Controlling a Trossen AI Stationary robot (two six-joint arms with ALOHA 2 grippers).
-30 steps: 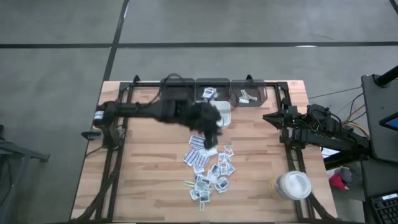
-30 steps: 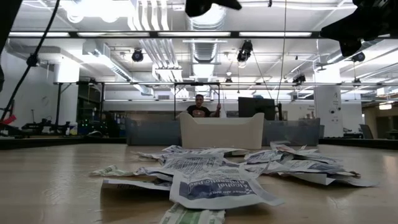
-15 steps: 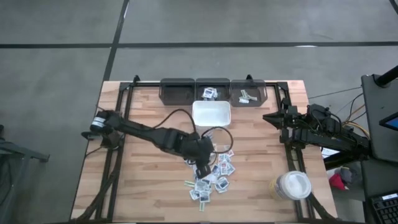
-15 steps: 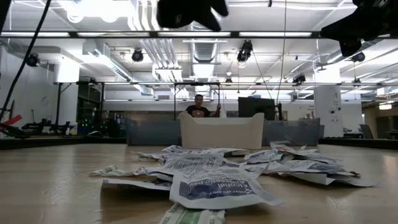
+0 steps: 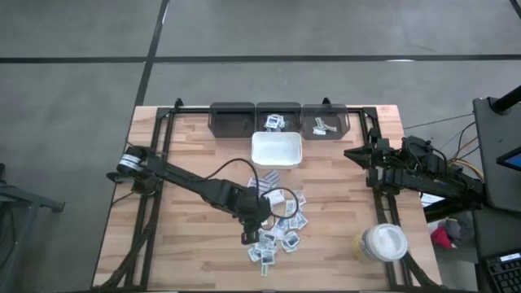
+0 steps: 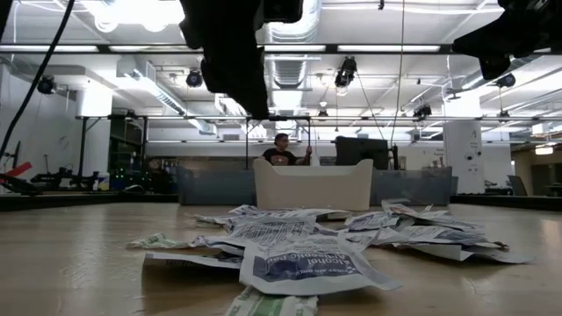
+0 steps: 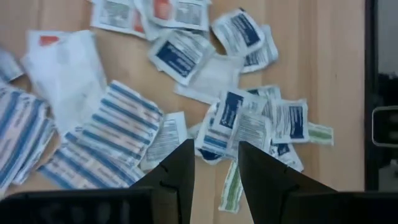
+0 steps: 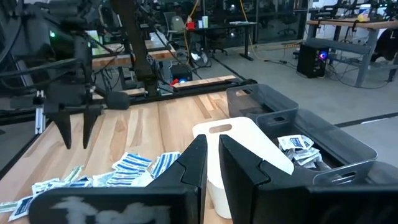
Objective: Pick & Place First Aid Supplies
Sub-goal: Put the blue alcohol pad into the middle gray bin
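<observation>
Hovering left end effector point(image 7: 214, 163), fingers spread, over packet pile point(image 5: 277, 224); three bins point(image 5: 279, 119), one tray point(image 5: 277, 150).

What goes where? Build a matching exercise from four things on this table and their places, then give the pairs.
Things:
1. white tray
2. white-lidded jar
3. left gripper
4. right gripper

Places:
A. above the pile of packets, fingers open, holding nothing
B. waiting by the table's right edge
C. table corner at the high view's bottom right
D. just beside the row of dark bins

Pairs: 1-D, 2-C, 3-A, 4-B
</observation>
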